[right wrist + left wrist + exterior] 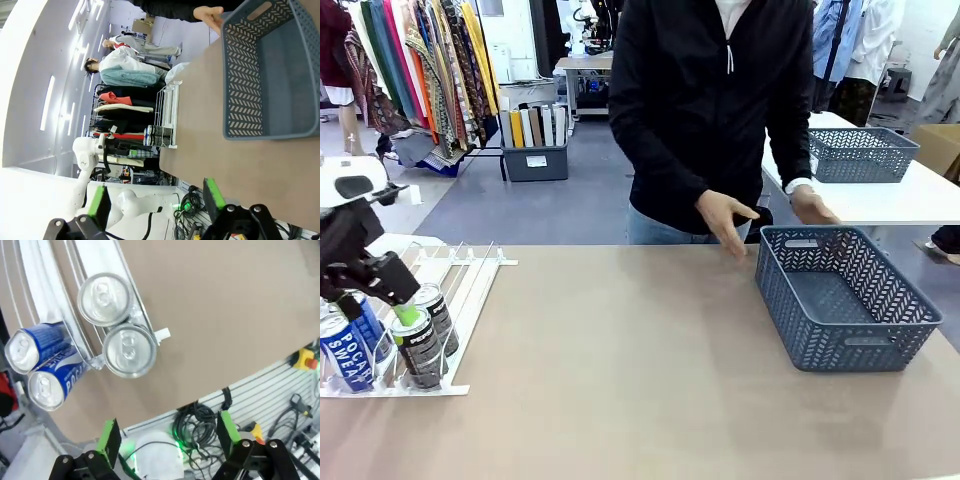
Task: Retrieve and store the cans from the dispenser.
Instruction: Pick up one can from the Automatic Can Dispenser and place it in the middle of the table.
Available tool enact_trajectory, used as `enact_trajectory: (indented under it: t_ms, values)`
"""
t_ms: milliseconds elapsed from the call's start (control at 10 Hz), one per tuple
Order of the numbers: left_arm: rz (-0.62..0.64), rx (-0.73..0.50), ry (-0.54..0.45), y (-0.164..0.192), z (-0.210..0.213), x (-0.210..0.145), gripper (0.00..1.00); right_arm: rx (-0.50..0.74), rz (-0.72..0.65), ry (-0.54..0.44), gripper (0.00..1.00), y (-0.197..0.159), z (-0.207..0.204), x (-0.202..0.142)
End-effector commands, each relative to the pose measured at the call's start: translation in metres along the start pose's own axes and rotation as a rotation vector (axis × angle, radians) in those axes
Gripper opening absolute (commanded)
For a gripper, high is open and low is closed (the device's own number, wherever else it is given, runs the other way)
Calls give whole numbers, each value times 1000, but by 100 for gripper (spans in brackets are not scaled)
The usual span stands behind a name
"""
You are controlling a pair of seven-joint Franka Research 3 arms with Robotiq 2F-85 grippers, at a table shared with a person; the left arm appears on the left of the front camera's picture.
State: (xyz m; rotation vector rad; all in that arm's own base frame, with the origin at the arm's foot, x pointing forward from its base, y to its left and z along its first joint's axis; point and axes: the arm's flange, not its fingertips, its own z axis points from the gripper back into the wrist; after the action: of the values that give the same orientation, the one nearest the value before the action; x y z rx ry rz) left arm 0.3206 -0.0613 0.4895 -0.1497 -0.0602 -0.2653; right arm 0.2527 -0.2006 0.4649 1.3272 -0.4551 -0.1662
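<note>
Grey lattice basket [817, 340] stands at the robot's right. White-railed dispenser [470, 272] at its left holds four cans [420, 352] at the stopper end. Left gripper [167, 436] hangs spread wide above them; right gripper [155, 199] spread too. Cans look thin-walled, slick, probably full: pinch mid-body, gently.

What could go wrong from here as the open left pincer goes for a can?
The left pincer hangs open above two dark cans touching in one dispenser lane, blue cans close beside: a finger might knock a neighbour. The basket stands across the table with the person's hand near its far rim: a carried can could meet it.
</note>
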Motion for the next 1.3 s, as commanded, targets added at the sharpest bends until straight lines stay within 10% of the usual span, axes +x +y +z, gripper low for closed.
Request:
enact_trajectory:
  t_ms: [0,1200]
  values:
    - [137,72,-4,6,-14,14,100,14,11,-3,100,4,3,2]
    - [212,126,43,11,-72,54,100,14,11,-3,100,4,3,2]
